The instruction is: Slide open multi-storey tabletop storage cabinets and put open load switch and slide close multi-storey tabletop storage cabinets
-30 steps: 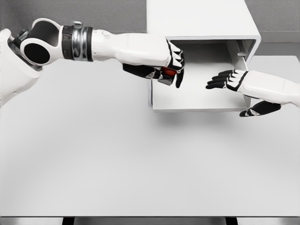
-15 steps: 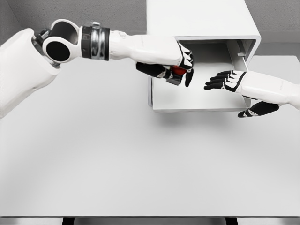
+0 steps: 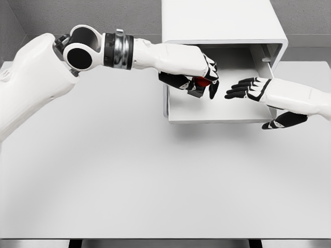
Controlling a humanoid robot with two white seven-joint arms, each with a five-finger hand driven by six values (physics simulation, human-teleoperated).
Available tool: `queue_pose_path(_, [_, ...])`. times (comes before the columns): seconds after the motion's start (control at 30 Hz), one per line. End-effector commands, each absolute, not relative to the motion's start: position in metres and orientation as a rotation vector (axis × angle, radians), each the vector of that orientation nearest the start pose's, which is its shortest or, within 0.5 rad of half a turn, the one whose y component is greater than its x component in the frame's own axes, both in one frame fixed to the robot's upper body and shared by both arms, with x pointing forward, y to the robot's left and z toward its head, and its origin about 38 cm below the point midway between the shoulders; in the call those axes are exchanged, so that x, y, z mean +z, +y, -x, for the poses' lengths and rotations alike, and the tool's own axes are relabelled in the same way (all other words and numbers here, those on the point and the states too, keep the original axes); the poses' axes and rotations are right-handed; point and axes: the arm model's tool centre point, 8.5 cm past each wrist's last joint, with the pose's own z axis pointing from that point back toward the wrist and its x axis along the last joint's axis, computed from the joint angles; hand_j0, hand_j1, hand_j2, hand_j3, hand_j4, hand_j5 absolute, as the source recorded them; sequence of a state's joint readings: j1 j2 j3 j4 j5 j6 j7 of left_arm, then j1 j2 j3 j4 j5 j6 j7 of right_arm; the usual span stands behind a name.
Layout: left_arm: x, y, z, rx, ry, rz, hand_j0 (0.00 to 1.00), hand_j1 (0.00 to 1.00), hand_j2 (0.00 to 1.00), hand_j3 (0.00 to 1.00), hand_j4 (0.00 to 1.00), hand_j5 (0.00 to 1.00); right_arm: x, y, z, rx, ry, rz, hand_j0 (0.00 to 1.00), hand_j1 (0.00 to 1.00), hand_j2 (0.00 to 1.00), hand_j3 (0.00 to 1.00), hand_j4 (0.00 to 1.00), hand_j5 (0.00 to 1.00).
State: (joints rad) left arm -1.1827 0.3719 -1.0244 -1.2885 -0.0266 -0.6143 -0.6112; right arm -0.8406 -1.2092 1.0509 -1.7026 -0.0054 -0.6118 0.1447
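Broadly, the white table [image 3: 155, 181] fills most of the head view, running from the bottom edge up to a grey wall at twelve o'clock. Next in size is the left arm [image 3: 150, 54], which enters from nine o'clock as a bulky white shoulder shell, passes a black round joint and a metal-and-black collar, and reaches toward three o'clock. The white storage cabinet [image 3: 222, 20] stands at about one o'clock on the table, touching its surface; its front is open and its drawer [image 3: 217, 111] is pulled out toward six o'clock, showing a pale, shaded inside floor. The right arm [image 3: 305, 98] comes in from three o'clock, low over the drawer's right-hand corner.

The left hand [image 3: 194, 77] sits over the drawer's ten o'clock corner, just inside its left wall, fingers curled and clamped around the load switch [image 3: 202, 82], of which only a small red patch and a grey edge show between the black fingers. Whether the switch touches the drawer floor cannot be told. The right hand [image 3: 248, 88] lies at three o'clock of the left one, near but apart from it, its black fingers stretched out flat toward nine o'clock and grasping nothing, its thumb hanging below the drawer's front edge.
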Motion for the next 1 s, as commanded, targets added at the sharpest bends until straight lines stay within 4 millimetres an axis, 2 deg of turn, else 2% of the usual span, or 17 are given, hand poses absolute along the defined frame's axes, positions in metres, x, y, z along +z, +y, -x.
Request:
queue_pose_path(0.0, [0.323,0.061,-0.464,2.608,2.105,-0.129,0.54,0.54,0.54,0.54,0.54,0.54,0.274,-0.320,-0.373,1.900,-1.707,0.204,1.00,1.00,1.00,1.00,1.00,1.00])
queue_pose_path(0.1, [0.325,0.063,-0.468,2.608,2.120,-0.120,0.66,0.66,0.66,0.66,0.66,0.66,0.274,-0.320,-0.374,1.899,-1.708,0.205,1.00,1.00,1.00,1.00,1.00,1.00])
queue_pose_path(0.13, [0.326,0.063,-0.468,2.605,2.124,-0.118,0.86,0.86,0.86,0.86,0.86,0.86,0.274,-0.320,-0.373,1.900,-1.707,0.204,1.00,1.00,1.00,1.00,1.00,1.00])
queue_pose_path(0.17, [0.326,0.063,-0.468,2.604,2.125,-0.117,1.00,1.00,1.00,1.00,1.00,1.00,0.274,-0.320,-0.374,1.899,-1.710,0.204,1.00,1.00,1.00,1.00,1.00,1.00])
queue_pose_path(0.43, [0.329,0.068,-0.466,2.585,2.156,-0.140,1.00,1.00,1.00,1.00,1.00,1.00,0.273,-0.319,-0.374,1.899,-1.711,0.200,1.00,1.00,1.00,1.00,1.00,1.00])
queue_pose_path(0.53, [0.338,0.060,-0.449,2.514,2.153,-0.202,1.00,1.00,1.00,1.00,1.00,1.00,0.273,-0.319,-0.374,1.899,-1.711,0.200,1.00,1.00,1.00,1.00,1.00,1.00])
queue_pose_path(0.7, [0.354,0.086,-0.425,2.459,2.155,-0.243,1.00,1.00,1.00,1.00,1.00,1.00,0.273,-0.319,-0.374,1.899,-1.711,0.200,1.00,1.00,1.00,1.00,1.00,1.00])
queue_pose_path(0.73, [0.361,0.099,-0.418,2.451,2.157,-0.237,1.00,1.00,1.00,1.00,1.00,1.00,0.273,-0.319,-0.374,1.899,-1.711,0.200,1.00,1.00,1.00,1.00,1.00,1.00])
queue_pose_path(0.77, [0.376,0.115,-0.410,2.412,2.183,-0.201,1.00,1.00,1.00,1.00,1.00,1.00,0.273,-0.319,-0.374,1.899,-1.710,0.198,1.00,1.00,1.00,1.00,1.00,1.00])
queue_pose_path(0.83, [0.381,0.154,-0.398,2.397,2.251,-0.172,1.00,1.00,1.00,1.00,1.00,1.00,0.273,-0.319,-0.374,1.899,-1.710,0.198,1.00,1.00,1.00,1.00,1.00,1.00])
queue_pose_path(0.87, [0.379,0.170,-0.393,2.402,2.277,-0.163,1.00,1.00,1.00,1.00,1.00,1.00,0.273,-0.319,-0.374,1.899,-1.710,0.198,1.00,1.00,1.00,1.00,1.00,1.00])
queue_pose_path(0.97, [0.356,0.252,-0.385,2.492,2.473,-0.078,1.00,1.00,1.00,1.00,1.00,1.00,0.273,-0.318,-0.374,1.899,-1.713,0.198,1.00,1.00,1.00,1.00,1.00,1.00])
